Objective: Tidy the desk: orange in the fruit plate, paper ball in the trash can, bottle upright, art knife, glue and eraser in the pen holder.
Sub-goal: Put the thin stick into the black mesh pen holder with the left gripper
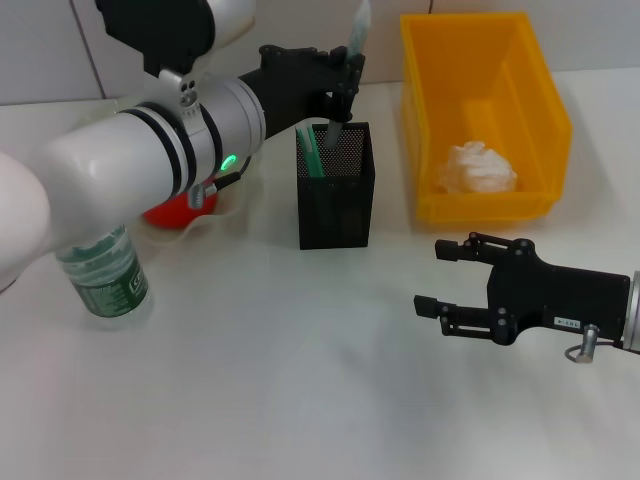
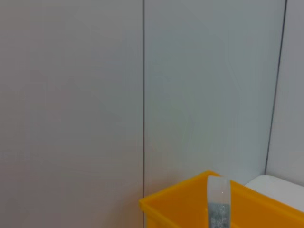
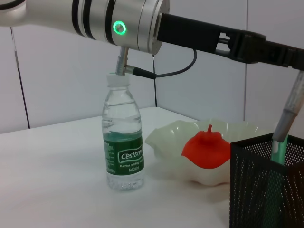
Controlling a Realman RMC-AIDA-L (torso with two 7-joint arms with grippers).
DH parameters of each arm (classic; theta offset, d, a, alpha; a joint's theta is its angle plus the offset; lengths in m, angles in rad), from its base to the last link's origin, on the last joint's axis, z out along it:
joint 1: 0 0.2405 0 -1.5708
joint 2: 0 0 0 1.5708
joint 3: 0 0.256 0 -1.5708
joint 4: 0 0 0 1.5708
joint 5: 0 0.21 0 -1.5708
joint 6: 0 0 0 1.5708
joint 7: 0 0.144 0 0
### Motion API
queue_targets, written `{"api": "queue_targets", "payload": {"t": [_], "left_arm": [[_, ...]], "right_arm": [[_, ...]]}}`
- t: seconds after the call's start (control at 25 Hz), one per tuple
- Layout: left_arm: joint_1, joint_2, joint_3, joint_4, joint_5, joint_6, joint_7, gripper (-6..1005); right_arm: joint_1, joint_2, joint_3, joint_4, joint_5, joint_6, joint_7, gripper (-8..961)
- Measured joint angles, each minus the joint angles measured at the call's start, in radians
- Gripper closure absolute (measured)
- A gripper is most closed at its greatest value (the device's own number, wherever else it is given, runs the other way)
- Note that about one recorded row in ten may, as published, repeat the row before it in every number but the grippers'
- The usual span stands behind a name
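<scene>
— Head camera first: where is the left hand [image 1: 345, 85]?

— Above the pen holder [image 1: 336, 200], clamped on a slim translucent glue stick [image 1: 357, 30] that points down into the cup. A green-handled tool [image 1: 312, 155] already leans inside.

— And the right hand [image 1: 445, 277]?

— Low over the white surface [image 1: 300, 380], fingers apart, holding nothing. The paper ball [image 1: 478, 168] lies in the trash can [image 1: 540, 120]; the bottle [image 1: 103, 275] stands upright at the robot's left.

— Left wrist camera?

— Only the bin's yellow rim [image 2: 180, 197] against a wall, with the stick's pale end [image 2: 218, 202] before it.

— Right wrist camera?

— The bottle [image 3: 122, 142] is upright, the orange [image 3: 206, 149] sits in the fruit plate [image 3: 166, 142], beside the mesh holder [image 3: 266, 185].
</scene>
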State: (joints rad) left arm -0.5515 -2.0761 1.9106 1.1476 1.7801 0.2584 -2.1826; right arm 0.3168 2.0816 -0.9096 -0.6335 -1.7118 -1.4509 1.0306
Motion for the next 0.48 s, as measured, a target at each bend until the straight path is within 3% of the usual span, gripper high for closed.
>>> {"api": "queue_targets", "payload": {"t": [0.48], "left_arm": [[0.013, -0.003, 0.014, -0.034, -0.016, -0.005, -0.009, 828]], "right_arm": [[-0.001, 0.000, 0.000, 0.000, 0.000, -0.002, 0.000, 188]]}}
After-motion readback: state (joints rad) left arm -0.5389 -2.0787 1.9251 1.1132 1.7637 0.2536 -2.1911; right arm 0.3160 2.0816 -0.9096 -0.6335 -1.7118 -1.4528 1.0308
